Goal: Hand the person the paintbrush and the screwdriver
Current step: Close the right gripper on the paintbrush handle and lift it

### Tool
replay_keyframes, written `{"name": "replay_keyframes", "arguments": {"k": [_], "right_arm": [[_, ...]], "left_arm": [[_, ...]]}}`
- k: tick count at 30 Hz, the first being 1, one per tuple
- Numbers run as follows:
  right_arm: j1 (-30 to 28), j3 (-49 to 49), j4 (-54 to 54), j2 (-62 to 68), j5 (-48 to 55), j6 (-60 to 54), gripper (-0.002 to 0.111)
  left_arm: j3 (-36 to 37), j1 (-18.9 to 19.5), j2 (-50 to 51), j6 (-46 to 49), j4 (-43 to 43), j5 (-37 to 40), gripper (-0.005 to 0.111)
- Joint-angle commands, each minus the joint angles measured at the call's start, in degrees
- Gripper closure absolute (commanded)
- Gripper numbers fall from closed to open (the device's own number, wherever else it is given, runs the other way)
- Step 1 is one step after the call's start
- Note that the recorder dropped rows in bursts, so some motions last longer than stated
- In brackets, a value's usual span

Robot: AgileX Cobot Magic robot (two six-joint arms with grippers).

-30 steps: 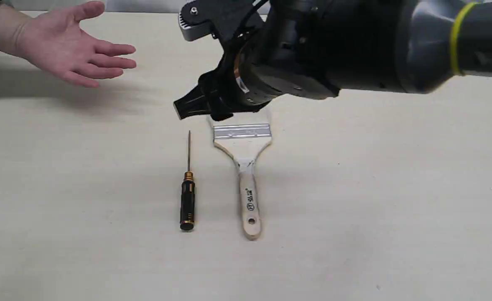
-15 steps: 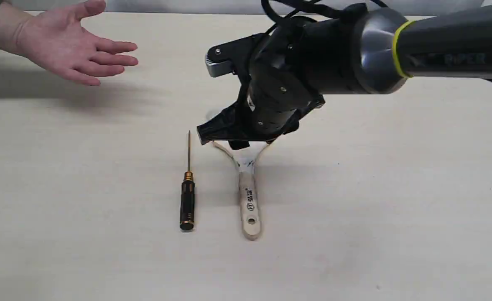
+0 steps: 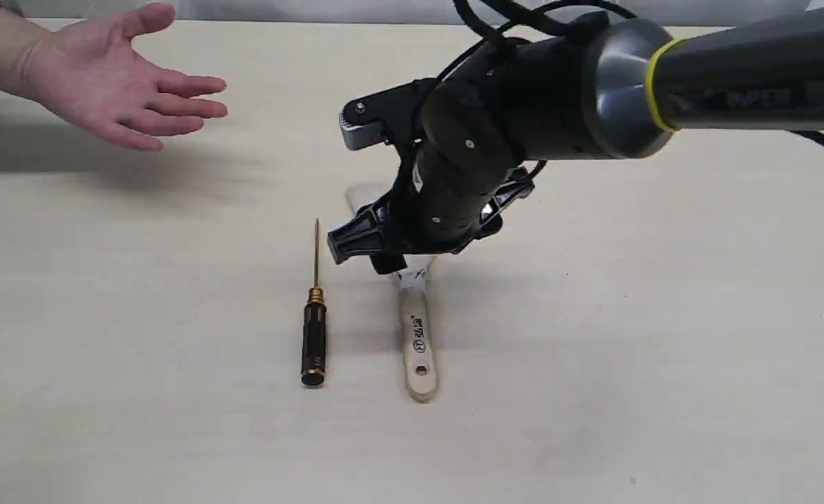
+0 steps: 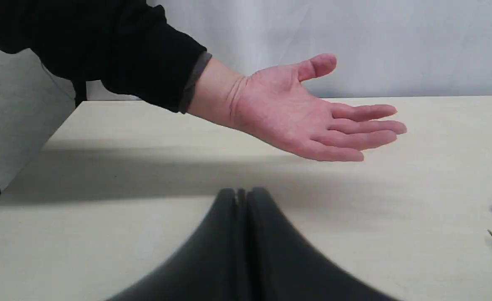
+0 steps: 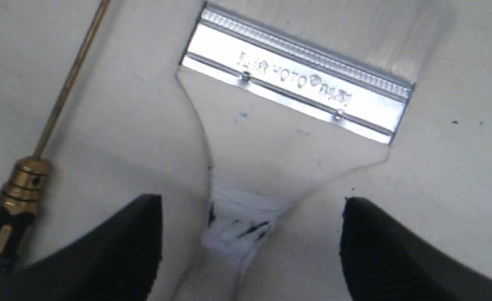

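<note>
The paintbrush (image 3: 417, 336) lies flat on the table, handle toward the near edge; its ferrule (image 5: 300, 83) and bristles are mostly hidden under my right arm in the exterior view. My right gripper (image 3: 401, 255) (image 5: 251, 202) is open and low over the brush's taped neck, one finger on each side, apart from it. The screwdriver (image 3: 313, 343) (image 5: 24, 175) lies parallel, just left of the brush. The person's open palm (image 3: 103, 84) (image 4: 296, 117) hovers at the far left. My left gripper (image 4: 241, 192) is shut and empty, pointing toward that hand.
The pale table (image 3: 664, 350) spreads bare to the right and along the near side. A black sleeve (image 4: 137, 54) runs back from the hand. The table's left edge (image 4: 28, 154) shows in the left wrist view, with a white wall behind.
My right arm has come down and toward the near side, from over the bristles to the brush's neck, now covering the ferrule. Brush, screwdriver and hand have stayed put.
</note>
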Motion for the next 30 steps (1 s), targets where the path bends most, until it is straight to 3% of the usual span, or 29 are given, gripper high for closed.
{"name": "replay_keyframes", "arguments": {"k": [1,13,27,30], "right_arm": [[-0.29,-0.18,0.37,2.51,-0.47,-0.33,0.044],[-0.29,-0.18,0.37,7.53,-6.16,0.06,0.047],[-0.29,-0.18,-1.49,8.82,-6.28,0.36,0.104],[-0.29,-0.18,-3.04,8.57,-6.28,-0.11,0.104]], "left_arm": [[0.12,-0.47,-0.14,-0.12,-0.08,-0.37,0.107],[0.12,-0.47,-0.14,-0.12,-0.08,-0.37,0.107],[0.12,-0.47,-0.14,-0.12,-0.24,-0.35,0.107],[0.12,-0.47,-0.14,-0.12,-0.24,-0.35,0.107]]}}
